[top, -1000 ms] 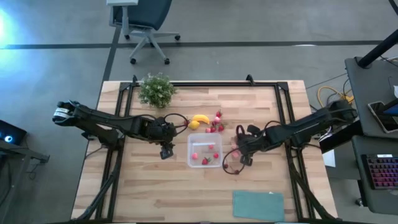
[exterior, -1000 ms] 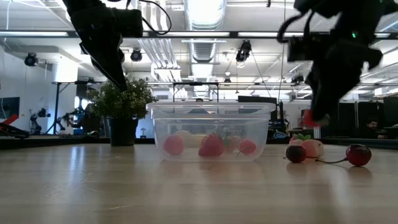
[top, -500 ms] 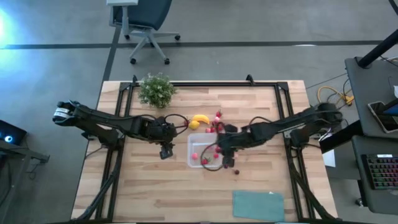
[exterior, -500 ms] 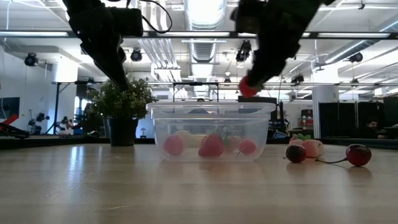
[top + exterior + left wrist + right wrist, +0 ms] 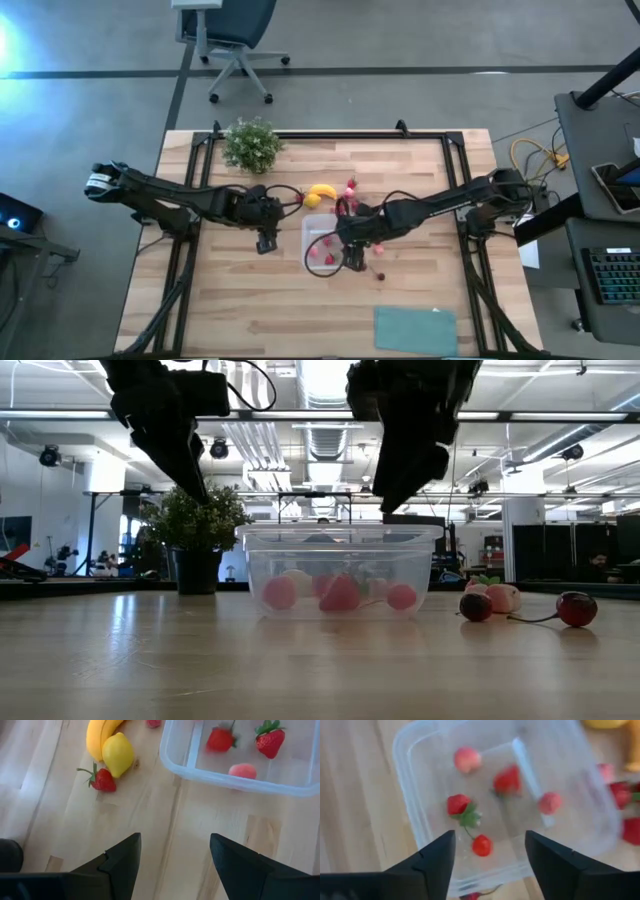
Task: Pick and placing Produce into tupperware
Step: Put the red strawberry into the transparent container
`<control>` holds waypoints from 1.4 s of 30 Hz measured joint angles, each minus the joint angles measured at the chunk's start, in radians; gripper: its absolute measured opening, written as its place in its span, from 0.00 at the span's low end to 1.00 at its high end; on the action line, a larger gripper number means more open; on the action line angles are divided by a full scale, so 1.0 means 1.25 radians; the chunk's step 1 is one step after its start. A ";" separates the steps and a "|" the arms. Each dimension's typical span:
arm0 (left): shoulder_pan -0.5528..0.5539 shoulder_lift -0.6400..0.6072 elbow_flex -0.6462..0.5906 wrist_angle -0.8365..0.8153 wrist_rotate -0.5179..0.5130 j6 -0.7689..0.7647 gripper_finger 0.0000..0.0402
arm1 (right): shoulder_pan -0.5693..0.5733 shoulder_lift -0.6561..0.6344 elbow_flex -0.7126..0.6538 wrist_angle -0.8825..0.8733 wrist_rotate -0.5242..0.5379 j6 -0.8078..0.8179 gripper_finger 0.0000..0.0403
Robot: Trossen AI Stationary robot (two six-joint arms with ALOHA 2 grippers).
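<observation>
clear plastic tupperware (image 5: pixel 415 780) looks light and slippery; its berries (image 5: pixel 482 845) seem tiny, best pinched mid-body. right gripper (image 5: pixel 490 865) and left gripper (image 5: pixel 172 865) both gape, empty.

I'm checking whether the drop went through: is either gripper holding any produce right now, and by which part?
Nothing is held. The right gripper hangs open over the tupperware; the left gripper is open above bare table.

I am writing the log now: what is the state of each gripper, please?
Left gripper: open, empty, beside the tupperware.
Right gripper: open, empty, above the tupperware.
</observation>
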 joint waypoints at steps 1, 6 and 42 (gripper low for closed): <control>0.000 0.000 0.000 -0.001 0.001 0.013 0.56 | 0.006 -0.005 0.010 -0.017 0.023 0.011 0.61; 0.000 0.000 0.000 0.000 0.002 0.074 0.56 | 0.053 -0.035 0.034 -0.159 0.061 0.081 0.64; 0.347 0.309 -0.033 0.387 0.211 0.483 0.56 | 0.244 -0.168 -0.045 -0.415 0.248 0.607 0.61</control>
